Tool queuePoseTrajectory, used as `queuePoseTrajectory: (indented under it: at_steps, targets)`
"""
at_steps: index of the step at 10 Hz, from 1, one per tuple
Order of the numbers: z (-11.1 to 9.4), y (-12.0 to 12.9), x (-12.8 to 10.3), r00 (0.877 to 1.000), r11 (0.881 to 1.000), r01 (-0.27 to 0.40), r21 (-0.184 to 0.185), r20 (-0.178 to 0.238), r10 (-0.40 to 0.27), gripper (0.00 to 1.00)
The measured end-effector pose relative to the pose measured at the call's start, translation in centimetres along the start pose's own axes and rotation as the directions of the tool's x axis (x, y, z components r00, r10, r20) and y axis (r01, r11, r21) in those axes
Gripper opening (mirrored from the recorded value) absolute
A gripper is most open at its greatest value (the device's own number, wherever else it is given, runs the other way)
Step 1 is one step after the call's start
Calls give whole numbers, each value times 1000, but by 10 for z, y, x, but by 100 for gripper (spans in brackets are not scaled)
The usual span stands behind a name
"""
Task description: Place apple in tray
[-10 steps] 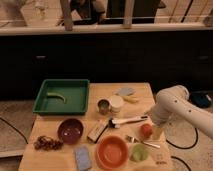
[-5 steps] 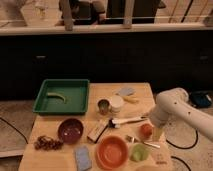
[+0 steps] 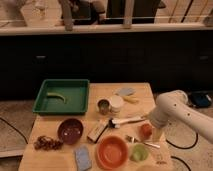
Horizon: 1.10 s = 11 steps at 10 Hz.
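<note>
The apple [image 3: 145, 130] is a small red-orange fruit on the right part of the wooden table. The green tray [image 3: 44, 109] sits at the table's back left, with a curved green item [image 3: 56, 96] lying in it. My white arm reaches in from the right. Its gripper [image 3: 151, 125] is at the apple, right at the apple's upper right side. The tray is well to the left of the gripper, across the table.
Between the apple and the tray are a white-handled brush [image 3: 126, 120], a metal can [image 3: 103, 106], a white cup [image 3: 116, 104] and a brown bar [image 3: 97, 132]. Nearer the front are a purple bowl [image 3: 70, 131], an orange bowl [image 3: 112, 151], a pale green cup [image 3: 139, 153], a blue sponge [image 3: 82, 157] and a fork [image 3: 143, 143].
</note>
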Motion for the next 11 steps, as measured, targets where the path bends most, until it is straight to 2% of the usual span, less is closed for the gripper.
queuePoseTrajectory:
  at_steps: [11]
  targets:
    - [16,2,3,995,995,101,6,0,-101,80]
